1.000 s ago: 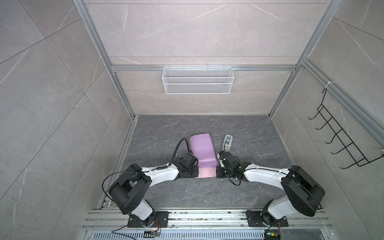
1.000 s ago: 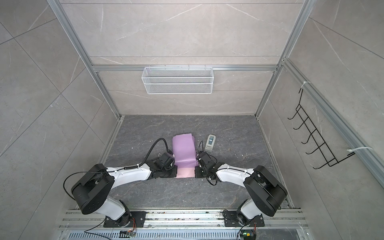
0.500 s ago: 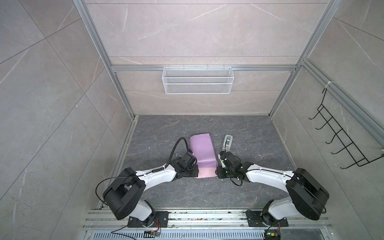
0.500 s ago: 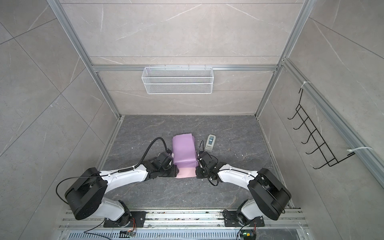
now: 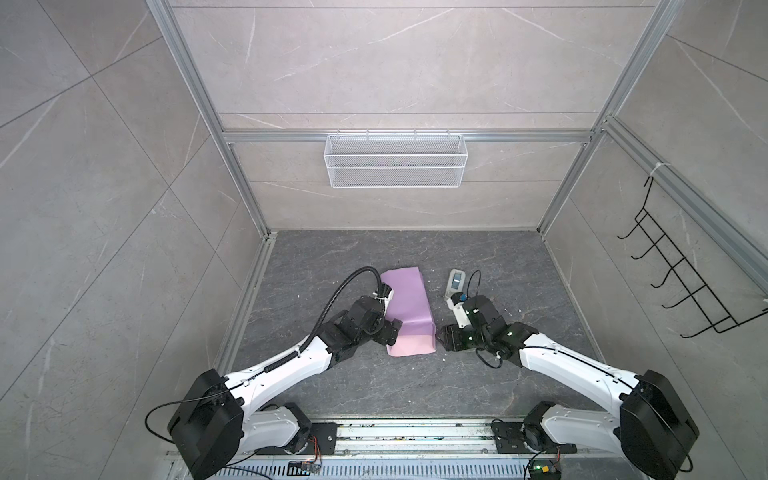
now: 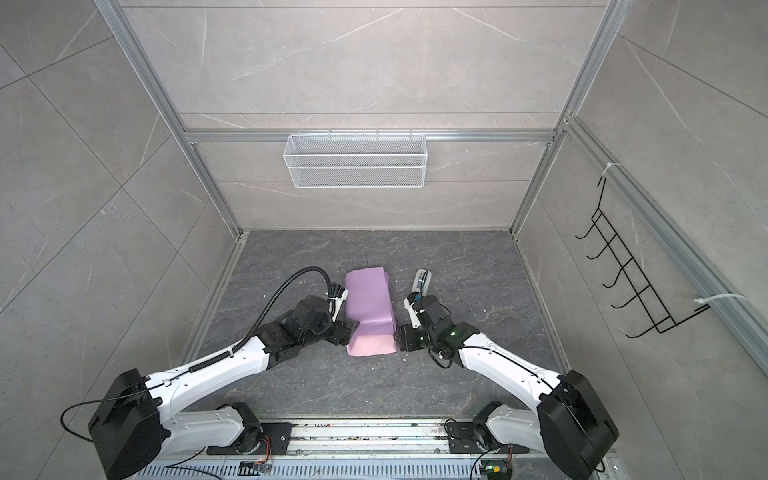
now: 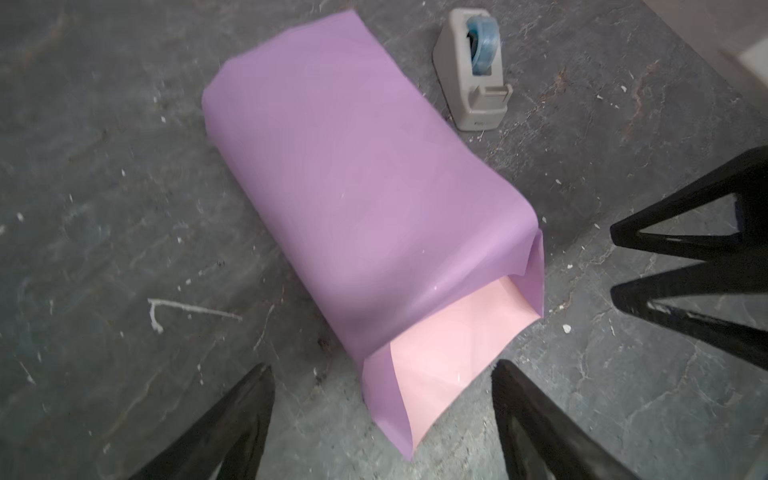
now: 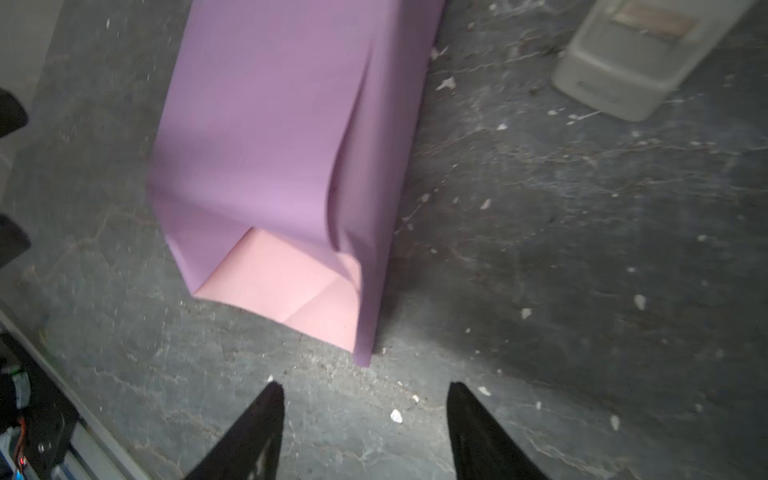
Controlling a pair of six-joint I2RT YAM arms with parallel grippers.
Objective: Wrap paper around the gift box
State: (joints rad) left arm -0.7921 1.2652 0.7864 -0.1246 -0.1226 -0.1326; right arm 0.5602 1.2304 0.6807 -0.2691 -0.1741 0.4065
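Enclosure: grey tiled walls on an aluminium frame, with a wire basket (image 5: 395, 160) on the back wall.
Surface: dark stone-look floor (image 5: 374, 257) strewn with pale scraps. Both arms reach in from the near edge.
Paper (image 5: 405, 303): lilac face out, folded over into a long sleeve about midway between the left and right edges. Its length runs from the far edge towards the near edge.
Gift box: hidden. The raised far part of the sleeve suggests it sits inside, but I cannot confirm that.
Open end (image 7: 449, 345): the near end is unsealed, with the pink inner face showing, the side flaps standing and the top layer sagging.
Left gripper (image 7: 382, 368): pinched shut a second ago, now released. The fingers are spread at the sleeve's near-left corner and hold nothing.
Right gripper (image 8: 365, 388): likewise let go. The jaws are apart just off the near-right corner, and I cannot tell whether they touch the paper.
Tape dispenser (image 5: 456, 282): beside the sleeve's far-right corner, untouched.
Reading: the side tucks look finished and released, and the sleeve kept its shape. Folding up the near flap and taping it are still to do, and the loose flaps may spring back.
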